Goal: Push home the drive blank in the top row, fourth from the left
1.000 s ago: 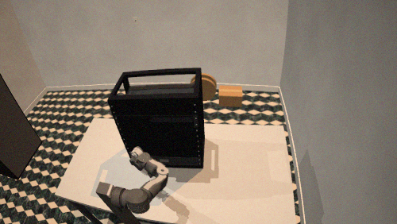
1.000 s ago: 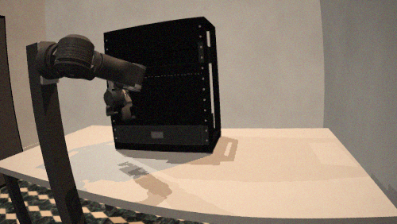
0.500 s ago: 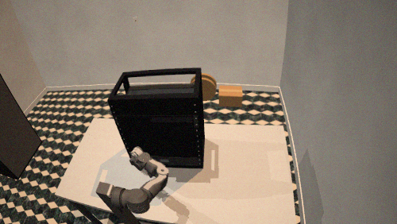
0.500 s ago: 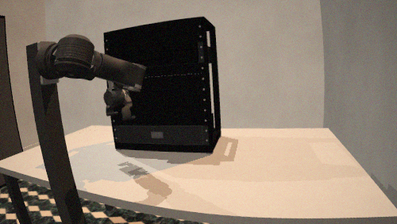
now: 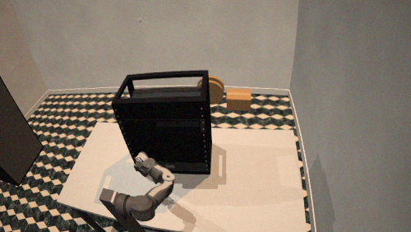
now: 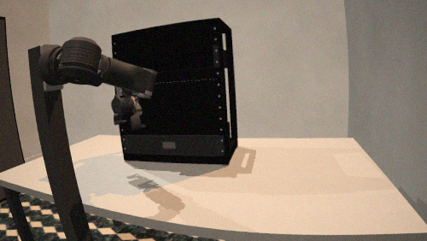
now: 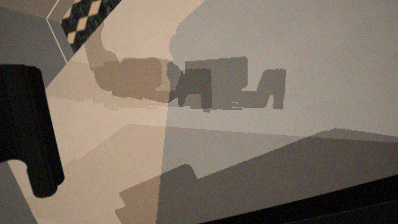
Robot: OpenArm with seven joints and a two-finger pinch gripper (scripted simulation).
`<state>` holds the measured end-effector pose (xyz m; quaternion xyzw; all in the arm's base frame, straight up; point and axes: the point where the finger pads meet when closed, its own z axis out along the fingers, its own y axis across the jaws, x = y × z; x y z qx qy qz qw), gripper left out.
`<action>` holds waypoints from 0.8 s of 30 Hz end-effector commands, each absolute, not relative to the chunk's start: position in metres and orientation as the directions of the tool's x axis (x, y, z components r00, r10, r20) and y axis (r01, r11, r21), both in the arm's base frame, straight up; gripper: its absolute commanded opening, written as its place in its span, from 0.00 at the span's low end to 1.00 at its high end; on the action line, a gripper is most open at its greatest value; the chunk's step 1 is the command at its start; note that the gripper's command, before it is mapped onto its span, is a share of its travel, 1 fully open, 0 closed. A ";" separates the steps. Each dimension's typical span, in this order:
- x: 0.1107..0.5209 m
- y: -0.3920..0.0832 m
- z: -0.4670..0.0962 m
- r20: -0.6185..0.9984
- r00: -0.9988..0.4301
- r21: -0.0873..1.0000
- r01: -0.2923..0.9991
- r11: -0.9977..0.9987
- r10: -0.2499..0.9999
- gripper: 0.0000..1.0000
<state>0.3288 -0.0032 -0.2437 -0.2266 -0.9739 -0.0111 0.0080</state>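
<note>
The black rack stands upright on the pale table, its front facing the top camera; it also shows in the exterior view. The front is very dark and I cannot make out the single drive blanks or which ones stand out. My gripper is open and empty, low by the rack's front left corner, well below the top row; it also shows in the exterior view. The wrist view looks down at the table with one dark finger at the left and the rack's bottom edge at the lower right.
A cardboard box and a round wooden object lie on the checkered floor behind the rack. A dark panel stands at the left. The arm's post rises at the table's near left edge.
</note>
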 end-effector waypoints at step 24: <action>0.331 0.040 -0.205 0.022 -0.917 0.294 0.386 0.874 0.398 1.00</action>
